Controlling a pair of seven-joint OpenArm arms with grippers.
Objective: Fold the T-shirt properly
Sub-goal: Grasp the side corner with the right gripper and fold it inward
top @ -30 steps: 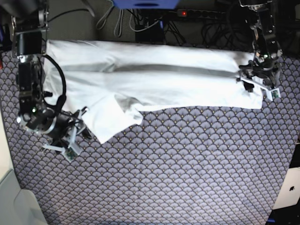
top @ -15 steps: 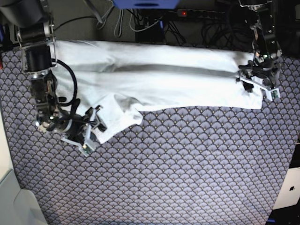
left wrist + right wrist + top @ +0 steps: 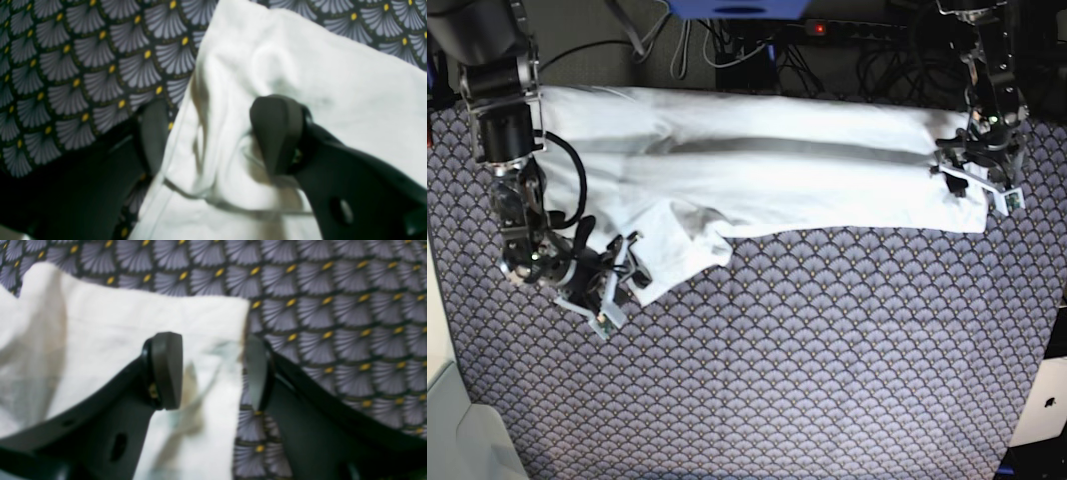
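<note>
1. Clock reference: base view, 12 at its top edge. T-shirt [image 3: 757,180] lies across the upper part of the patterned cloth [image 3: 807,350], long axis roughly 9 to 3, in uneven folds.
2. Right gripper [image 3: 211,371]: jaws apart, cloth edge between the 2 fingers, not clamped. Contact with the fabric: cannot tell.
3. Key relation: loose flap [image 3: 672,255] hangs off the T-shirt's lower edge near its 9 o'clock end. From the right gripper, the flap spreads toward 2 to 3 o'clock, and the main band lies toward 1. The right arm is clearly nearer.
4. Left gripper [image 3: 217,133]: jaws apart over the T-shirt's 3 o'clock end, rumpled edge between the fingers. From here the garment runs toward 9.
5. Judgement: folding is partway. The next move probably calls for the right gripper to close on the flap's edge and carry it toward 12 to 1.
6. Surroundings: cables [image 3: 682,45] lie beyond the T-shirt, toward 11 to 12, outside that short path. Likely hazard: pinching 2 layers and dragging the band out of line.
</note>
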